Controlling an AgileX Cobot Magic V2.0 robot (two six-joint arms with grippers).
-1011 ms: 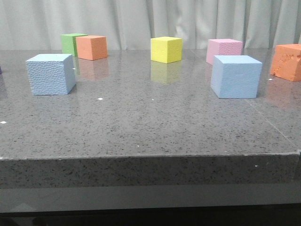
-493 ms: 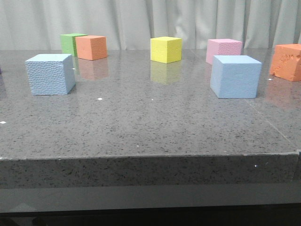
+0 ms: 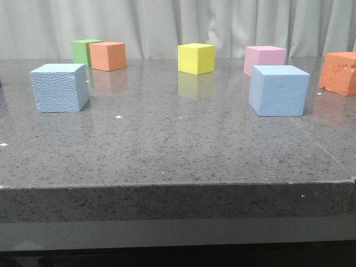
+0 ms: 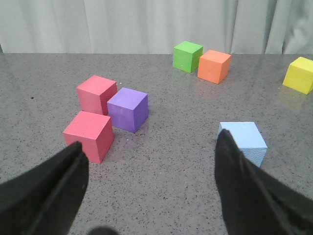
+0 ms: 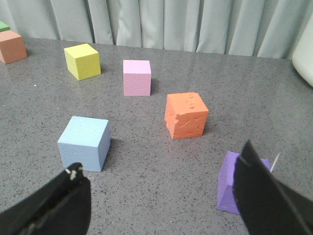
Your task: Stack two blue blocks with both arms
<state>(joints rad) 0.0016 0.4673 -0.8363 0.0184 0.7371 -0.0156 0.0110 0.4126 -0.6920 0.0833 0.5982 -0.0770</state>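
Blue blocks [image 3: 60, 87] [image 3: 278, 90] are sitting unmoved at nine and three o'clock; left gripper [image 4: 149, 188] and right gripper [image 5: 161, 205] jaws are hanging spread, nothing started.

Likely lab, curtain [image 3: 167, 25], speckled table [image 3: 178, 150]

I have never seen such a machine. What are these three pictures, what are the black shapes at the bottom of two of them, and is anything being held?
This is a two-armed robot at a grey table. One picture looks forward over the table. The other two come from cameras on the wrists, so the black shapes are gripper fingers: the left gripper and the right gripper. Both are open and hold nothing. On the table are foam cubes. The two blue ones matter: the pebbly blue block on the left and the smooth blue block on the right, standing far apart. Others are yellow, pink, orange, green, red and purple.
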